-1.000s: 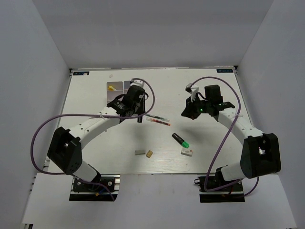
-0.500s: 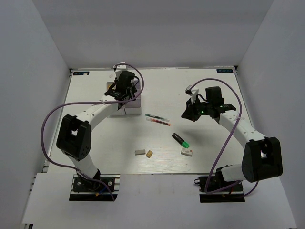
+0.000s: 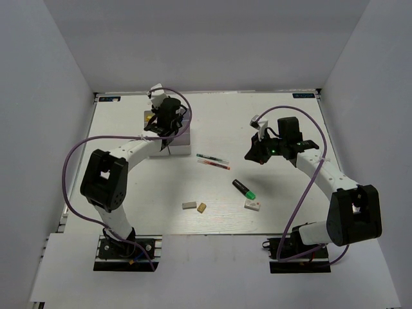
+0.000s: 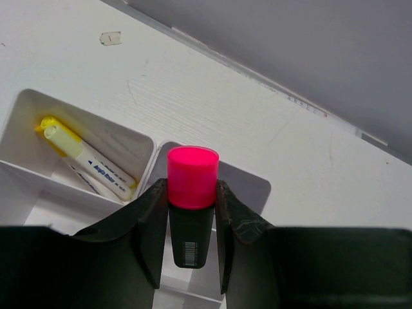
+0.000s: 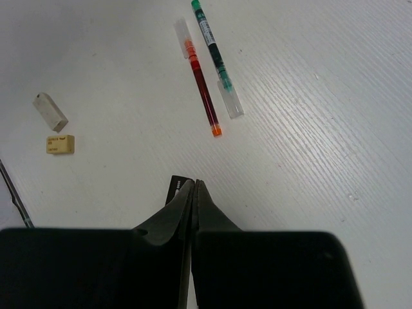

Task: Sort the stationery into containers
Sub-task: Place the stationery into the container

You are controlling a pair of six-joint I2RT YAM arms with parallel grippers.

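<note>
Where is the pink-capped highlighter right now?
The highlighter is pinched in the left gripper, above the organiser on the far side, left of centre in the top view, over the compartment beside the yellow-tipped markers.

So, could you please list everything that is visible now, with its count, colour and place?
table: 1, white, under everything
organiser: 1, white, far left part of the table
markers: at least 2, white with yellow tips, in one organiser compartment
pink-capped highlighter: 1, black body, held above the neighbouring compartment
green pen: 1, middle of the table
red pen: 1, beside the green pen
green-capped highlighter: 1, black body, nearer than the pens
white eraser: 1, next to that highlighter
grey eraser: 1, near middle
tan eraser: 1, beside the grey one
left gripper: 1, black, shut on the pink-capped highlighter
right gripper: 1, black, shut, empty, over bare table
</note>
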